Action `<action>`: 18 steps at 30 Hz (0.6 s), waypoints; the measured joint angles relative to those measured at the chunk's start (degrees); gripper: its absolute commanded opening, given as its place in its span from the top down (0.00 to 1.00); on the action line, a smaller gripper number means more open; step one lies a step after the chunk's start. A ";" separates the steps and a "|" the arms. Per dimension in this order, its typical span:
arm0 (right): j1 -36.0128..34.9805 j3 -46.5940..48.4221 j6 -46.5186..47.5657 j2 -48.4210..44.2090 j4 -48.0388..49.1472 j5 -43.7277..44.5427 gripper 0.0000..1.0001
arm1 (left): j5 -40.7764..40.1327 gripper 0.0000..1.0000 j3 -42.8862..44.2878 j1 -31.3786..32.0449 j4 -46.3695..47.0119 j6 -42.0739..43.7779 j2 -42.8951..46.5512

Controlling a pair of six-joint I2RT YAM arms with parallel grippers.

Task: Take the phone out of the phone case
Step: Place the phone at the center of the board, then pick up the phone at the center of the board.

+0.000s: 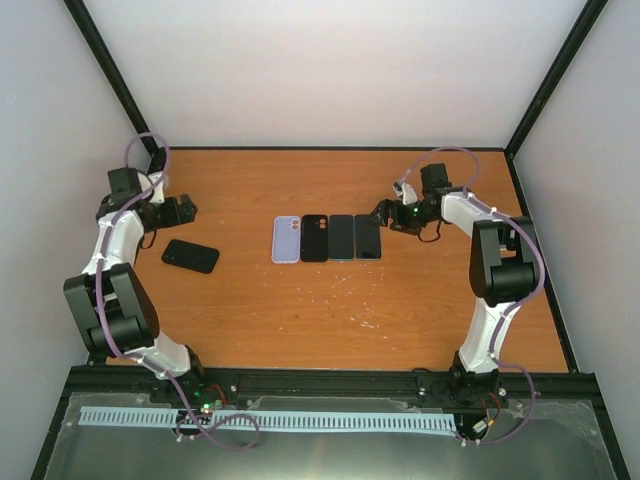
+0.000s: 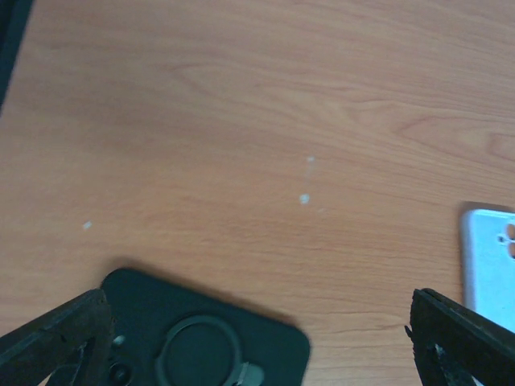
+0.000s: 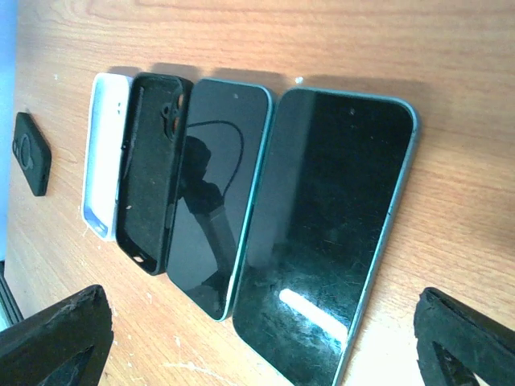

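The cased phone [image 1: 190, 256] lies back-up near the tabletop's left edge and is judged rigid, smooth and fairly light in a pliable shell, so peel at a case corner; the left gripper [image 1: 188, 211] is held well up just beyond it, jaws wide open.

Soft, even light fell from above. The table [image 1: 350, 310] was bright, with only faint, short shadows. The left wrist view was hazy: the case [image 2: 209, 338] at its bottom edge and the left claw [image 2: 257, 299] were out of focus. In the right wrist view a white glare streaked the phone [image 3: 322, 241], the next phone [image 3: 209, 201] mirrored a dark shape, and the right claw [image 3: 261, 291] was blurred.
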State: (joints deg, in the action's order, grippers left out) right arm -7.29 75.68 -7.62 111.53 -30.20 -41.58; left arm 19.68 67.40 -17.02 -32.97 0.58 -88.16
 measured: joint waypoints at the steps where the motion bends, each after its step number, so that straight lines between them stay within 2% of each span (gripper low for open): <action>1: 0.00 0.00 0.15 -0.59 0.04 0.09 0.00 | -0.07 0.00 -0.15 -1.66 -0.22 0.00 -0.24; 7: 0.00 0.00 0.98 -2.97 0.39 0.44 0.00 | -2.34 0.00 -1.62 -7.15 -2.21 0.26 -3.93; 18: 0.02 0.00 1.53 -4.35 0.44 0.44 0.00 | -4.66 0.00 -5.33 -7.69 -4.61 -0.02 -11.61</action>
State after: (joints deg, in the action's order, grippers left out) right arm -7.27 75.68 -6.09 107.18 -29.76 -41.15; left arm 15.03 62.06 -24.71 -37.58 0.56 -99.77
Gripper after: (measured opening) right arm 0.999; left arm 0.997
